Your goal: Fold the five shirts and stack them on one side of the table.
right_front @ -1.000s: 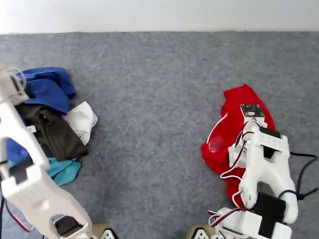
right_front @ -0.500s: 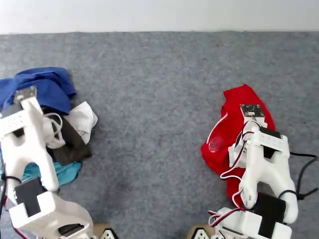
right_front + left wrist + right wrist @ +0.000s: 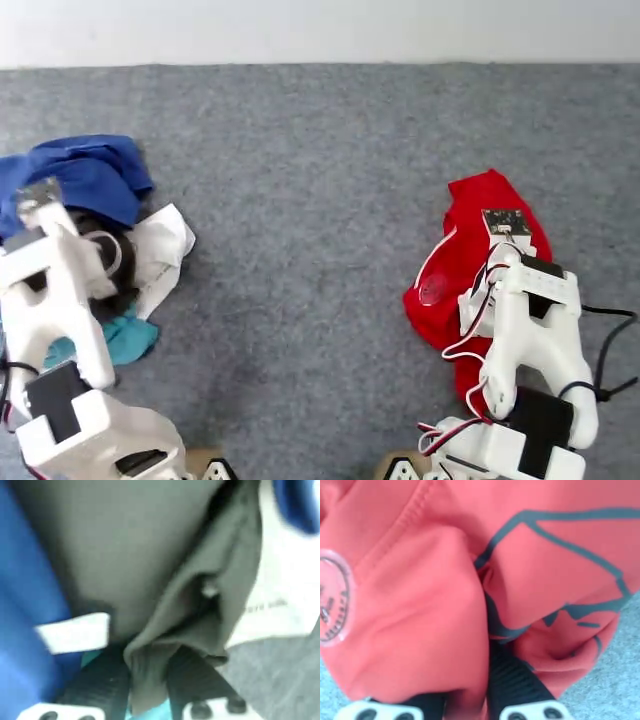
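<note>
The left gripper (image 3: 147,680) is nearly closed, with a ridge of the dark olive shirt (image 3: 150,555) pinched between its jaws. Over the last second its arm has come down onto the pile, so a pick seems begun. The right gripper (image 3: 487,680) has not moved and stays clamped on a fold of the red shirt (image 3: 420,605). The olive shirt lies crumpled among the blue shirt (image 3: 95,175), white shirt (image 3: 165,245) and teal shirt (image 3: 125,340) on the left arm's side of the grey table (image 3: 300,200). The red shirt sits bunched, well apart.

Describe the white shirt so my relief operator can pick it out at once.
Find the heap of shirts by the left arm on the grey table. The white shirt pokes out of the heap toward the table's middle, beside the dark shirt. It alone is pale.
</note>
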